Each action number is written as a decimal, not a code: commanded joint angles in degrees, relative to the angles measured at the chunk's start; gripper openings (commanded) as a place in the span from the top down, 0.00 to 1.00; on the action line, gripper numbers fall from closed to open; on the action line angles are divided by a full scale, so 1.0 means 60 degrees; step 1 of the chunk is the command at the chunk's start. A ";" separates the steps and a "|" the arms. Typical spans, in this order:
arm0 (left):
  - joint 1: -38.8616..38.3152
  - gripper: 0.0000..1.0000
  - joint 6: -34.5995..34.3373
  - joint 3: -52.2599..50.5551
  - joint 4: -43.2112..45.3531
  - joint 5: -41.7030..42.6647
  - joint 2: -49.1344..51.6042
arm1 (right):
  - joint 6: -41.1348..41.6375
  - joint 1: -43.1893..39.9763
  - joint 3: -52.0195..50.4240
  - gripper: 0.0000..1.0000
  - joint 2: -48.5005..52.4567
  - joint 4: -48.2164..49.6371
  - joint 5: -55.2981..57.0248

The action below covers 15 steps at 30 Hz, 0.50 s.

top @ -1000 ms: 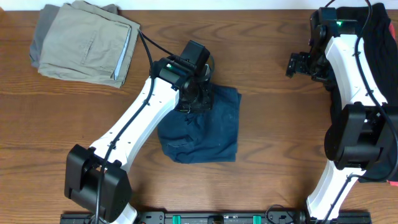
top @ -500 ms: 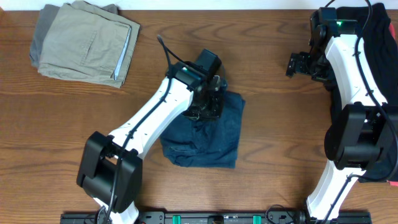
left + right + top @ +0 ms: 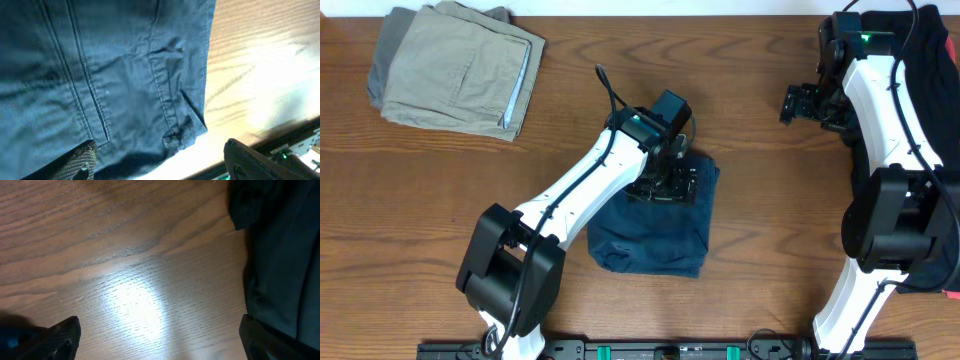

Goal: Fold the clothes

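The folded navy shorts (image 3: pixel 655 225) lie at the middle of the table (image 3: pixel 760 220). The left gripper (image 3: pixel 665 182) is over their top edge, its 2 fingers (image 3: pixel 82 161) spread wide and released, nothing pinched between them (the wrist view shows seams and a pocket corner). The right gripper (image 3: pixel 798 103) is spread too, above bare wood beside the black garment (image 3: pixel 932 60). Folded khaki shorts (image 3: pixel 460 70) sit far left.

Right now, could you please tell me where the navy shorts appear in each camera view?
Overhead: navy shorts lie mid-table, partly under the left arm.
Left wrist: they fill the left and centre.
Right wrist: a bit shows at the lower left edge.
Shared landmark: the wooden table.
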 commanded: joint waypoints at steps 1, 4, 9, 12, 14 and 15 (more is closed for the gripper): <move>0.0117 0.18 0.0004 0.0146 -0.0386 0.0193 0.0018 | -0.0029 -0.0011 0.0051 0.01 0.0004 -0.0007 0.0164; 0.0237 0.28 0.0215 0.0321 -0.0481 0.0193 0.0011 | -0.0029 -0.0011 0.0051 0.01 0.0004 -0.0007 0.0164; 0.0251 0.70 0.0244 0.0273 -0.0277 0.0153 0.0051 | -0.0029 -0.0011 0.0051 0.01 0.0004 -0.0007 0.0164; 0.0189 0.87 0.0233 0.0047 -0.0226 0.0040 0.0051 | -0.0029 -0.0011 0.0051 0.01 0.0004 -0.0007 0.0164; 0.0124 0.88 0.0226 -0.0215 -0.0233 -0.0091 0.0051 | -0.0029 -0.0011 0.0051 0.01 0.0004 -0.0007 0.0164; 0.0084 0.89 0.0138 -0.0393 -0.0226 -0.0095 0.0051 | -0.0029 -0.0011 0.0051 0.01 0.0004 -0.0007 0.0164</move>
